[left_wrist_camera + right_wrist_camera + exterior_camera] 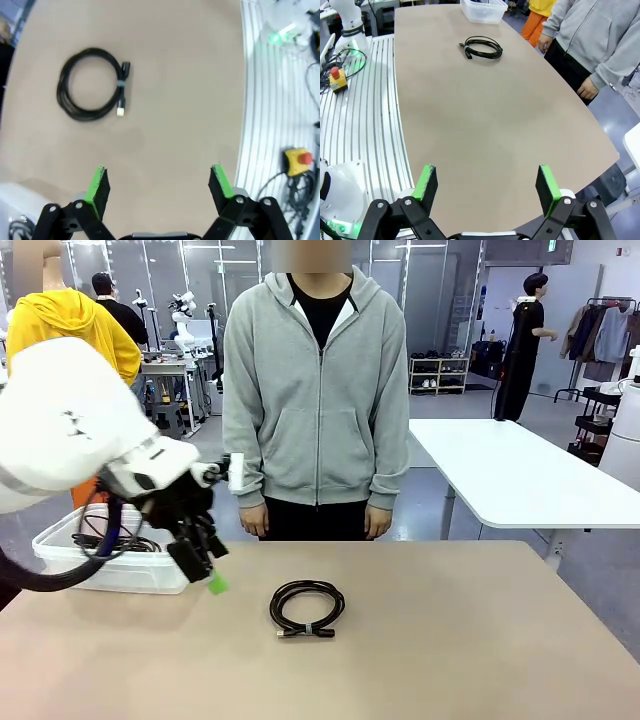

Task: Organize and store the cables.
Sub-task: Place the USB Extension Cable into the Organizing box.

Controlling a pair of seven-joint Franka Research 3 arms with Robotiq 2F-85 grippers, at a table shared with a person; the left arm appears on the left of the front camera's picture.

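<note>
Hovering our left gripper [159, 186], jaws apart, near the clear bin [60, 558], we see the coiled black cable [307, 608] lying just right of it at mid-table, nearer than our right gripper [487, 189], also spread.

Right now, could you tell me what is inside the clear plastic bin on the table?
The clear plastic bin holds thin black coiled cables; the left arm covers part of it, so their number is unclear.

blk coiled cable [307, 608], flat mid-table; others [118, 539] binned
</note>
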